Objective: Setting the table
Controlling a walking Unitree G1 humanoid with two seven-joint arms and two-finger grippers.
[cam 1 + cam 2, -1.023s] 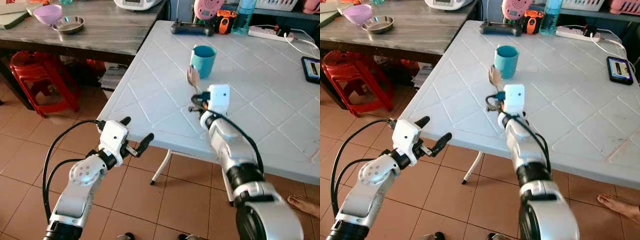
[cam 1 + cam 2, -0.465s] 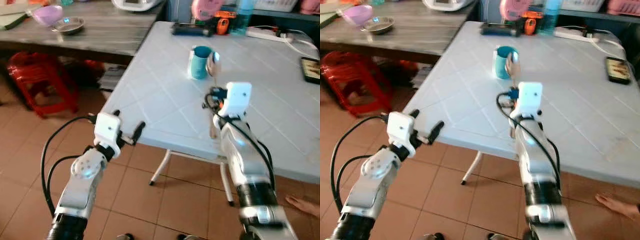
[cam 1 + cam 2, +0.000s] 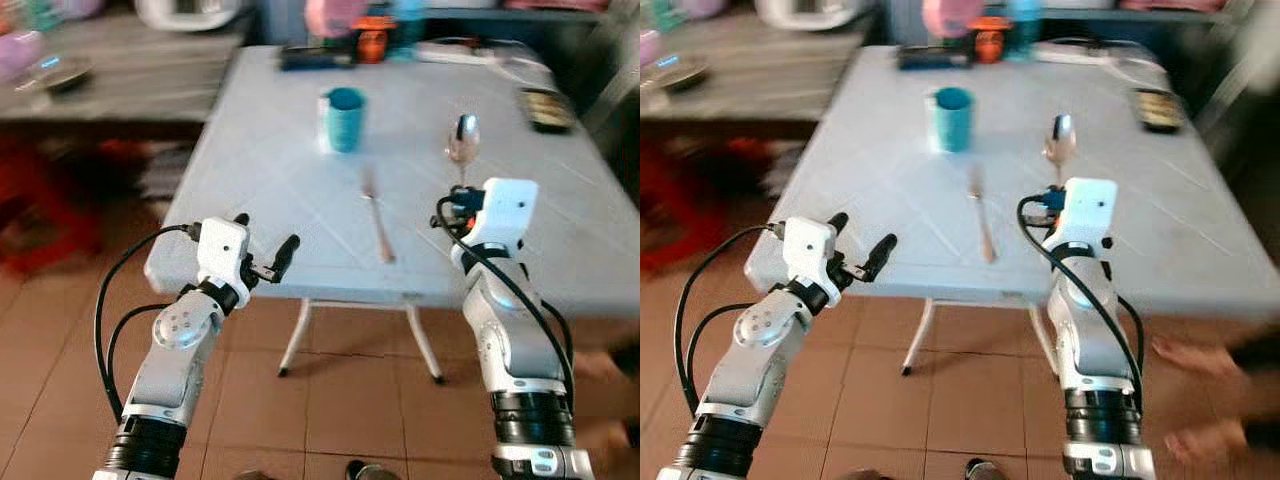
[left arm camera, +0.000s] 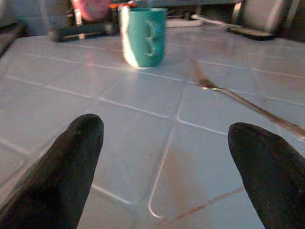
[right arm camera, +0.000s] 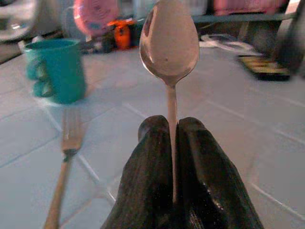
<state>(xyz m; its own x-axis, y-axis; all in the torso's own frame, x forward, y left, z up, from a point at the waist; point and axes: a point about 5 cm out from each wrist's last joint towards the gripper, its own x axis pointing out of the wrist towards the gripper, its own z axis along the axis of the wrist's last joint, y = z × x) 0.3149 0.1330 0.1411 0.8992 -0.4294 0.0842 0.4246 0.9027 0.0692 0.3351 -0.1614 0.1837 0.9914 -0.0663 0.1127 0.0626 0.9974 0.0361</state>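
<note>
A metal spoon stands upright above the white table, bowl up, with my right gripper shut on its handle. It hangs over the table's front right part. A fork lies flat on the table left of the spoon, prongs toward a teal mug farther back. My left gripper is open at the table's front left edge, nothing between its fingers; the wrist view looks across the tabletop at the mug and fork.
A phone, a power strip, a black bar-shaped device and bottles sit along the table's far side. A wooden table with bowls stands at the left. A person's bare feet show blurred at the lower right on the tiled floor.
The whole view has swung right and blurred as I moved along the table. The spoon stays in my right gripper, now over the table right of the fork. A fork now shows on the table.
</note>
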